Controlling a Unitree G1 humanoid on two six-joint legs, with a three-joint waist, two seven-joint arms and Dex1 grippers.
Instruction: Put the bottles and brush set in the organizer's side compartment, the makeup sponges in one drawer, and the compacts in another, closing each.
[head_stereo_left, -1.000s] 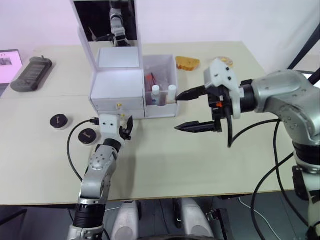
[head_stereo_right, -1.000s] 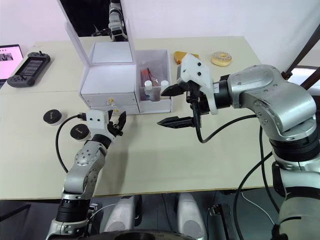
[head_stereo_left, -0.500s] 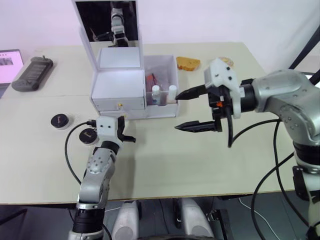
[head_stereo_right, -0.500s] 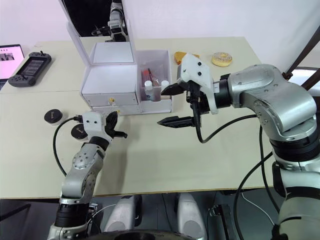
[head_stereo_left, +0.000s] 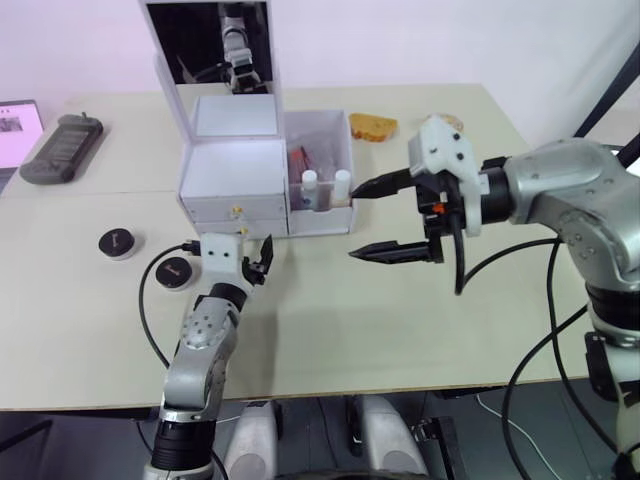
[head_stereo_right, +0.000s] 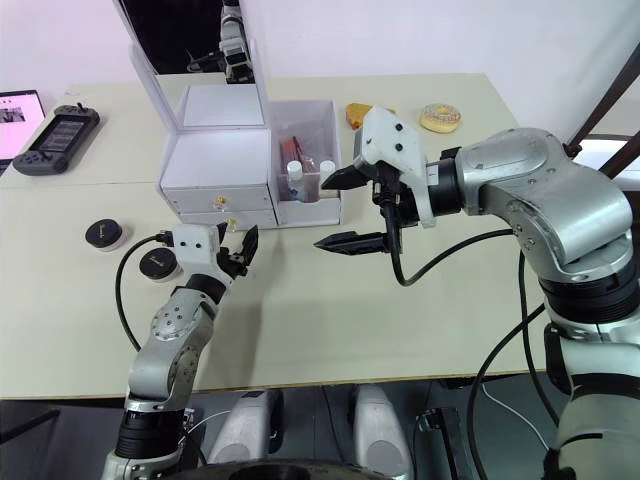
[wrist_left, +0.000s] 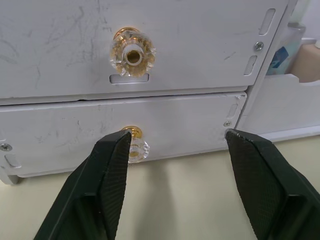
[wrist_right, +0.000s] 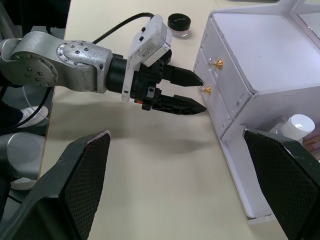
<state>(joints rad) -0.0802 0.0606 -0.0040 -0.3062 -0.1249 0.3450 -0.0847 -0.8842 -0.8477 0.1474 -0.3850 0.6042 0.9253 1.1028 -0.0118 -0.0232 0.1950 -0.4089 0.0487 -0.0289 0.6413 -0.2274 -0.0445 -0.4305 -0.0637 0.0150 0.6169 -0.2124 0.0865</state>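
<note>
The white organizer (head_stereo_left: 235, 172) stands with both drawers shut. Its side compartment (head_stereo_left: 325, 130) holds two white-capped bottles (head_stereo_left: 311, 181) and a reddish brush set (head_stereo_left: 300, 158). My left gripper (head_stereo_left: 257, 256) is open just in front of the lower drawer. That drawer's gold knob (wrist_left: 135, 145) sits beside one of its fingers (wrist_left: 112, 165). Right of the side compartment, above the table, my right gripper (head_stereo_left: 355, 224) hangs open and empty. Two black compacts (head_stereo_left: 119, 243) (head_stereo_left: 177, 272) lie left of the left arm. An orange makeup sponge (head_stereo_left: 373, 126) and a ring-shaped one (head_stereo_right: 441, 118) lie behind the right gripper.
The organizer's mirrored lid (head_stereo_left: 215, 45) stands upright at the back. A grey handheld device (head_stereo_left: 62, 148) and a lit screen (head_stereo_left: 15, 125) lie at the far left. The table's front edge (head_stereo_left: 400, 385) runs close below both arms.
My left gripper turned sideways half a second ago and now points at the lower drawer again, slightly further right. The right arm has not moved.
</note>
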